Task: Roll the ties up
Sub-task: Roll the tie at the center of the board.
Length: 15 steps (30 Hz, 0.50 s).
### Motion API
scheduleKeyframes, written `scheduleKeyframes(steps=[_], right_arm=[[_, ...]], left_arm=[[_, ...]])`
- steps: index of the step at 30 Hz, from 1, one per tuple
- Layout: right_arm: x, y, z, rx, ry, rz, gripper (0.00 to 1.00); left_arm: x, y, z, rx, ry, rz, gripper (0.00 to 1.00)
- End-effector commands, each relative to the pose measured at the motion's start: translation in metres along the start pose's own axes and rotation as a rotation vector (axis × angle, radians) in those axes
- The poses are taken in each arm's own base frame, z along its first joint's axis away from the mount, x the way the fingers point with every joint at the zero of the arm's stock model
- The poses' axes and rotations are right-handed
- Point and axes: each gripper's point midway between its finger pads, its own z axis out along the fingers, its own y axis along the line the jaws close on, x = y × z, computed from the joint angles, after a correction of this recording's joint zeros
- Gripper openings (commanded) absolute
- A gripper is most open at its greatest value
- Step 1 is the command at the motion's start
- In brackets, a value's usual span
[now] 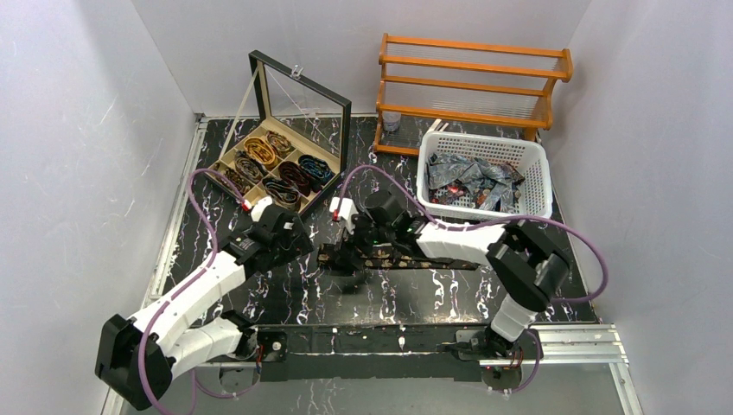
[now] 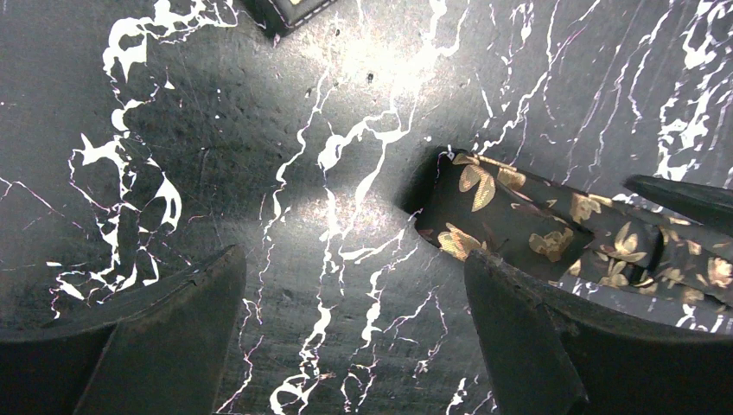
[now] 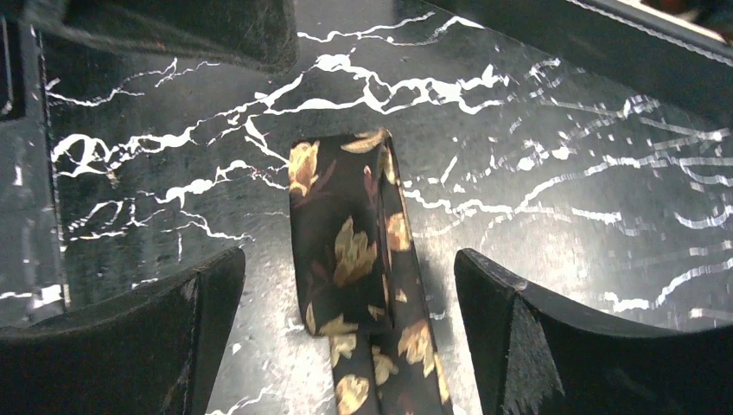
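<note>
Top external shows box (image 1: 347,134), basket (image 1: 425,173), rack (image 1: 471,65) behind the flat tie (image 1: 385,258).

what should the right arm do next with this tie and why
Probably lower the right gripper and close on the end of the dark gold-flowered tie: the gripper is open and straddles that end, which is folded back over the rest of the tie, while the left gripper is open beside it, gripping nothing.

Black marbled table (image 1: 281,301) carries tie (image 1: 391,257), box (image 1: 300,105), basket (image 1: 484,150), rack (image 1: 471,79).
</note>
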Motion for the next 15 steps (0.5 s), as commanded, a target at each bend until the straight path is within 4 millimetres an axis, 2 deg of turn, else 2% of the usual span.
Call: scheduleKeyframes(steps=[1, 3, 10, 15], right_arm=[[-0.026, 0.001, 0.022, -0.060, -0.060, -0.213, 0.99], [-0.021, 0.005, 0.031, -0.081, -0.047, -0.215, 0.99], [-0.002, 0.000, 0.055, -0.098, -0.006, -0.218, 0.99], [0.024, -0.002, 0.068, -0.122, 0.065, -0.199, 0.99]], left_arm=[[0.001, 0.010, -0.005, 0.004, 0.008, -0.039, 0.94], [0.001, 0.013, -0.005, -0.001, 0.007, -0.042, 0.95], [0.002, 0.017, -0.009, 0.004, 0.007, -0.038, 0.95], [0.002, 0.018, -0.011, 0.006, 0.008, -0.036, 0.95]])
